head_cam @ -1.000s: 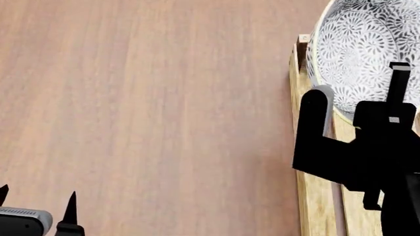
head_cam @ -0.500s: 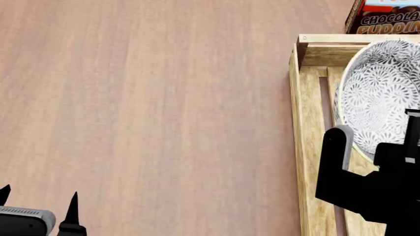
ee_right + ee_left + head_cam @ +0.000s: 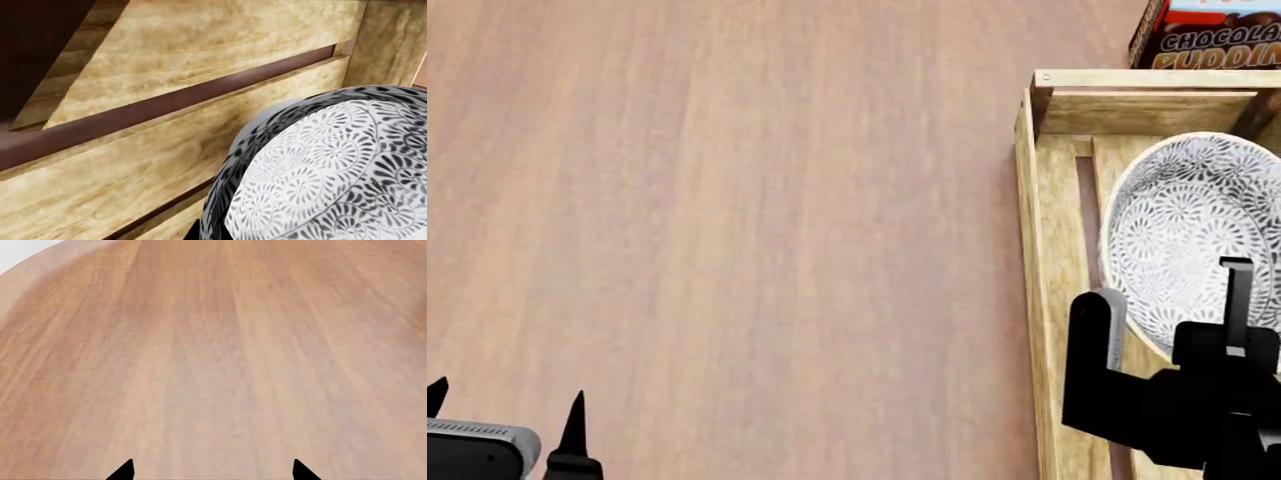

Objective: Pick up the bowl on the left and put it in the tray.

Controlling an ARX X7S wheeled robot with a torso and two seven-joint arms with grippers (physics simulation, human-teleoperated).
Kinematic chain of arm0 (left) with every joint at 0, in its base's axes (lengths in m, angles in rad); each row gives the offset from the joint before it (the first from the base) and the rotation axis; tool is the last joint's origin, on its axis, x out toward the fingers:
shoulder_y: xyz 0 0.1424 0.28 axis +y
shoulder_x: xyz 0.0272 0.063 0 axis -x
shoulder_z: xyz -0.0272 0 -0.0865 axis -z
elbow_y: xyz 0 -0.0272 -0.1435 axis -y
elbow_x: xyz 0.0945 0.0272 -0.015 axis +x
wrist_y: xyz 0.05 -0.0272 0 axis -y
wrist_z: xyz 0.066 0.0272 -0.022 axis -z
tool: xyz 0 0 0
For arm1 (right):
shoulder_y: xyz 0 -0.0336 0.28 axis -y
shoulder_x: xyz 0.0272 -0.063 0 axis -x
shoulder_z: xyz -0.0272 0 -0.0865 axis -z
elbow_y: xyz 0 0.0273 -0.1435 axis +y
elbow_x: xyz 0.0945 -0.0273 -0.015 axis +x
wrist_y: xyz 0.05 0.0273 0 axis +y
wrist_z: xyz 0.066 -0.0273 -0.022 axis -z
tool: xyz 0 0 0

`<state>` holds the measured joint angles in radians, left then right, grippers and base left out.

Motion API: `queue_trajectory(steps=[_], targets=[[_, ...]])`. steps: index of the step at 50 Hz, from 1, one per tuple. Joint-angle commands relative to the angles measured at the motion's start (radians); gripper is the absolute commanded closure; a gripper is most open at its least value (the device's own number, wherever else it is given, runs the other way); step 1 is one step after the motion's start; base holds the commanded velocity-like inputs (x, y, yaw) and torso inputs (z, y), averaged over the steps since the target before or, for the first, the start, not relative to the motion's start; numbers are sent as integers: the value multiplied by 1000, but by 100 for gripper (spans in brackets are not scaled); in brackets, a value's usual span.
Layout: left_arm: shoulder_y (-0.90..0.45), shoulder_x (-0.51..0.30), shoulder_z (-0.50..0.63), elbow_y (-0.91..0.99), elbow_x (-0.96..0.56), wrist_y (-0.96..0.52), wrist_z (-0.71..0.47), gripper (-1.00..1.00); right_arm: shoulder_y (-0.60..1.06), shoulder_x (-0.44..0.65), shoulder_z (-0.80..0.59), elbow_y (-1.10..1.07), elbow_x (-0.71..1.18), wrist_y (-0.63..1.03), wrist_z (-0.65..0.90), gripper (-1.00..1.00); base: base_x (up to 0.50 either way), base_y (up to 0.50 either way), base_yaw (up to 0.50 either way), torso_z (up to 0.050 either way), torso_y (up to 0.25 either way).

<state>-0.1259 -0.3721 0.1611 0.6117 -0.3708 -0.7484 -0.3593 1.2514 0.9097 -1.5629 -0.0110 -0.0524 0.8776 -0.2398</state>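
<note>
Left wrist view: bare wood worktop (image 3: pixel 220 350) only. Two dark fingertips (image 3: pixel 123 471) of left end effector (image 3: pixel 212 472) at frame edge, spread apart w/ nothing between, so released and idle.

Head view, left side: left end effector (image 3: pixel 501 420) low near the robot, well apart from the task's things; tips show a gap, empty.

Head view, right side: tray (image 3: pixel 1034 250) lies along the worktop's right, slatted floor visible. Bowl (image 3: pixel 1188 235) sits inside tray outline, toward its far end, pattern side up, slightly tilted. Right end effector (image 3: pixel 1168 310) is at bowl's near rim: one grey-tipped finger outside the rim, a thin dark finger over the inside. Looks clenched on the rim, bowl in its grasp. Pudding box (image 3: pixel 1214 30) just beyond tray's far end, apart from bowl.

Right wrist view: bowl (image 3: pixel 333 170) outer wall close up, tray slats (image 3: pixel 167 65) right behind it. Can't tell if bowl base touches slats or hangs just above.

Progress: pick-up done, carry done, bowl over/in tray. Left: settle it flat on slats if not down yet, let go of rim, pull arm clear w/o tipping the bowl.
</note>
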Motion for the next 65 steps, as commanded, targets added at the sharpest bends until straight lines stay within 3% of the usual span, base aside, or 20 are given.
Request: queue_trajectory(steps=[1, 36, 37, 65], targets=[[18, 14, -20, -1, -17, 64, 48, -100, -22, -49, 17, 52, -48, -44, -3, 100, 0, 0, 0, 0, 0], [18, 6, -17, -5, -28, 70, 40, -100, -41, -81, 16, 113, -44, -72, 1, 100, 1, 0, 0, 0, -1], [18, 6, -17, -6, -28, 71, 40, -100, -41, -81, 16, 114, -46, -74, 3, -100, 0, 0, 0, 0, -11], [18, -1, -11, -11, -31, 78, 32, -100, -34, -78, 9, 102, -55, -62, -15, -100, 0, 0, 0, 0, 0]])
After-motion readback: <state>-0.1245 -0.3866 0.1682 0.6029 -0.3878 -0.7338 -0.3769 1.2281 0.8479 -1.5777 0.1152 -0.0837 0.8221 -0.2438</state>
